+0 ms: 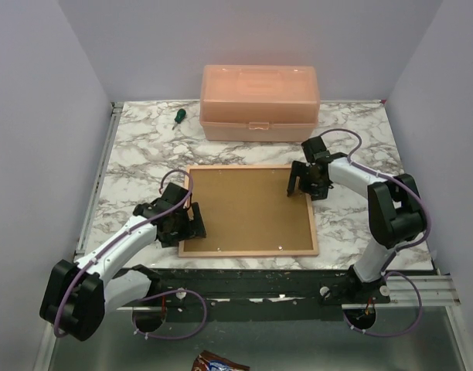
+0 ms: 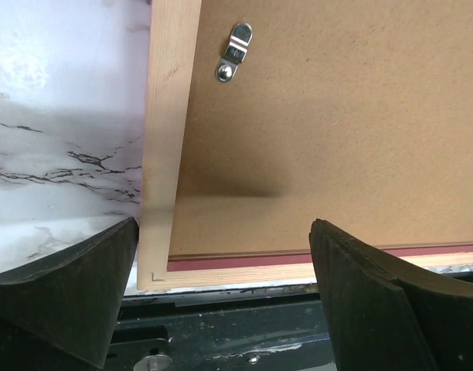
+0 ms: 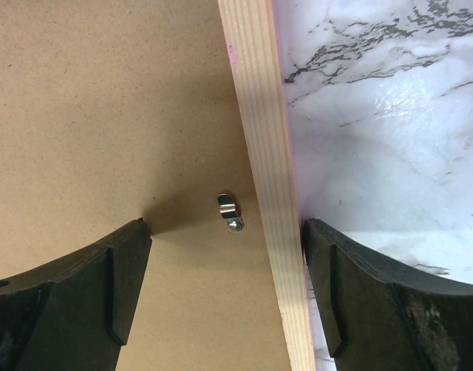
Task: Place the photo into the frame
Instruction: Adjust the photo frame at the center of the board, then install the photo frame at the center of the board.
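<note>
- The left gripper [image 2: 222,224] is spread wide and holds nothing. Its two dark fingers straddle the near-left corner of the frame [image 2: 163,116].
- The right gripper [image 3: 225,224] is also wide open and empty. One finger is over the board and the other over the table, with the frame's right rail between them.
- The frame lies face down on the marble table [image 3: 376,116] between the two arms, pale wood side up. A thin pink edge shows along its outer side.
- The brown backing board [image 2: 337,116] fills the frame. A dark red strip shows between the board and the near rail.
- A small metal turn clip [image 2: 235,52] sits on the board just beside the left rail, and a second clip [image 3: 230,212] sits just beside the right rail. Neither appears to reach across onto the wood.
- The photo is not visible in any view, and I cannot tell whether it lies under the board.
- Farther back stand a peach plastic box [image 1: 260,102] and a green-handled screwdriver [image 1: 177,117], well apart from the frame.
- As I judge it, the step in hand is work on the frame's back, either freeing the board or fastening it.
- The next move calls for the right gripper to close on the frame's right rail, with the other arm steadying the left rail so the frame does not slide.
</note>
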Action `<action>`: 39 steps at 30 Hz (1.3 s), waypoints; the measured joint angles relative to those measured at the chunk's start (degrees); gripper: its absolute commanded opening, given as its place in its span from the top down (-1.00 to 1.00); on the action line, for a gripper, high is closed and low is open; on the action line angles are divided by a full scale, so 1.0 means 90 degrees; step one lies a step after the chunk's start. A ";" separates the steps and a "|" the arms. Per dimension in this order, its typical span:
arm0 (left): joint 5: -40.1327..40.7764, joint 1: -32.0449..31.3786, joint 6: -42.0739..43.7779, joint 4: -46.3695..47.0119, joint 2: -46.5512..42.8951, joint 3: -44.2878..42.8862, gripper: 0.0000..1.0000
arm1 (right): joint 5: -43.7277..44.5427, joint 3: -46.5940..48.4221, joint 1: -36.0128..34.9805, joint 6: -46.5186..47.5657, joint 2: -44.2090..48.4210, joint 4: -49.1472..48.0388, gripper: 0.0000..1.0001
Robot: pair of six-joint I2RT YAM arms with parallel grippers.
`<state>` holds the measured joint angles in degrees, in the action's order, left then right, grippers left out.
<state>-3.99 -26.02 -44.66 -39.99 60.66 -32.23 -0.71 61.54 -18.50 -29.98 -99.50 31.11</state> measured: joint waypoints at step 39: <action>0.0109 0.0100 0.0423 0.0325 0.0852 -0.0291 -0.56 | 0.0656 0.0622 0.0080 0.0087 -0.0486 0.0017 0.99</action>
<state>-3.01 -25.12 -40.86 -37.06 68.34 -34.85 5.19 67.13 -17.78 -29.19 -103.88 31.27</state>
